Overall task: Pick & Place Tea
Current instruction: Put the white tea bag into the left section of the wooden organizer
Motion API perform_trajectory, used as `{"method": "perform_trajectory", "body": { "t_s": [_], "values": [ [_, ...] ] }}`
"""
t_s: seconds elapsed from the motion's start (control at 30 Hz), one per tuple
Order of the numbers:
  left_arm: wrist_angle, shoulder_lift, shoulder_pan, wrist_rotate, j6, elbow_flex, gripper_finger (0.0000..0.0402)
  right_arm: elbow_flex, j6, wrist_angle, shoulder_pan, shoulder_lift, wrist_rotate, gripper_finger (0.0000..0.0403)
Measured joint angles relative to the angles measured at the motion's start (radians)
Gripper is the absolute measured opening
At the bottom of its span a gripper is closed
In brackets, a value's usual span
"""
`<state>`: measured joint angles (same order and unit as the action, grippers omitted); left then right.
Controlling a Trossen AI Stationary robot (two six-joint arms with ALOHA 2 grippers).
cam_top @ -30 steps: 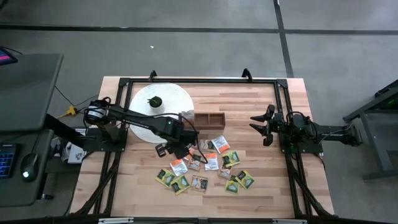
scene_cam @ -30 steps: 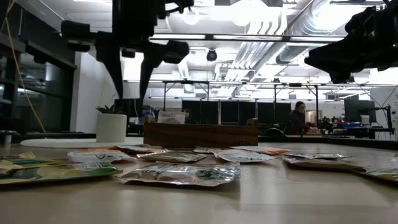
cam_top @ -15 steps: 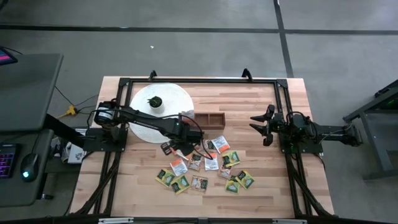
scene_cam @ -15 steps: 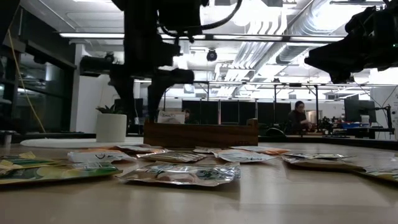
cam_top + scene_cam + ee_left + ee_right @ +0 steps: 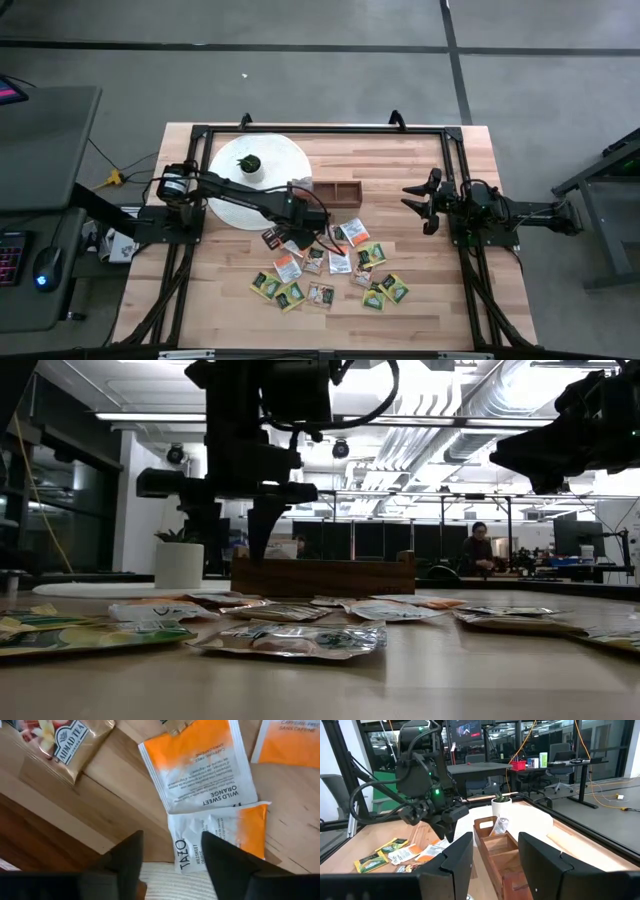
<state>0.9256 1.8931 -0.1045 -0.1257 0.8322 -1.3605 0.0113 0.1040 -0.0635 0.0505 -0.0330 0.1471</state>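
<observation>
The left tool (image 5: 281, 240) is hanging low over the wooden bench (image 5: 420, 290), just in front of the long brown box (image 5: 336, 193), at the far-left edge of the scattered tea sachets (image 5: 330, 268). Its two dark fingers (image 5: 127, 860) are standing apart, released, with nothing between them; in the left wrist view an orange-and-white sachet (image 5: 220, 832) is lying flat on the bench in the gap between the fingertips, partly lying on top of a second orange-and-white sachet (image 5: 197, 762), and a brownish sachet (image 5: 70, 747) is lying off to one side. In the low view the left tool's fingers (image 5: 262, 525) are pointing down, their tips stopping above the sachets and not touching them. The rest of the tea is lying spread over the middle of the bench in a loose cluster of green-and-yellow, orange-and-white and brownish packets, and one sachet (image 5: 500, 826) is standing tilted in an end compartment of the box. A white round disc (image 5: 260, 185) carrying a small potted plant (image 5: 249, 163) is sitting beside the box. The right tool (image 5: 420, 200) is waiting well apart, at the right side of the bench, its fingers (image 5: 457, 857) parted and grasping nothing.
</observation>
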Motion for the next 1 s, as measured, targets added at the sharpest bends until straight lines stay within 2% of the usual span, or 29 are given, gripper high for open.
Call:
{"method": "perform_trajectory", "body": {
  "t_s": [0.13, 0.23, 0.6, 0.83, 1.0],
  "values": [
    [0.014, 0.001, 0.000, 0.023, 0.027, 0.000, 0.0258, 0.000, 0.000, 0.000, 0.000, 0.000, 0.000, 0.0153],
    [0.010, 0.017, 0.000, 0.026, 0.031, 0.000, 0.0273, 0.000, 0.000, 0.000, 0.000, 0.000, 0.000, 0.0153],
    [0.000, 0.025, 0.026, 0.041, 0.001, 0.000, 0.0251, 0.000, 0.000, 0.000, 0.000, 0.000, 0.000, 0.0153],
    [0.002, 0.025, 0.061, 0.139, -0.033, 0.000, 0.0250, 0.000, 0.000, 0.000, 0.000, 0.000, 0.000, 0.0153],
    [0.005, 0.025, 0.066, 0.143, -0.032, 0.002, 0.0250, 0.000, 0.000, 0.000, 0.000, 0.000, 0.000, 0.0153]
  ]
}}
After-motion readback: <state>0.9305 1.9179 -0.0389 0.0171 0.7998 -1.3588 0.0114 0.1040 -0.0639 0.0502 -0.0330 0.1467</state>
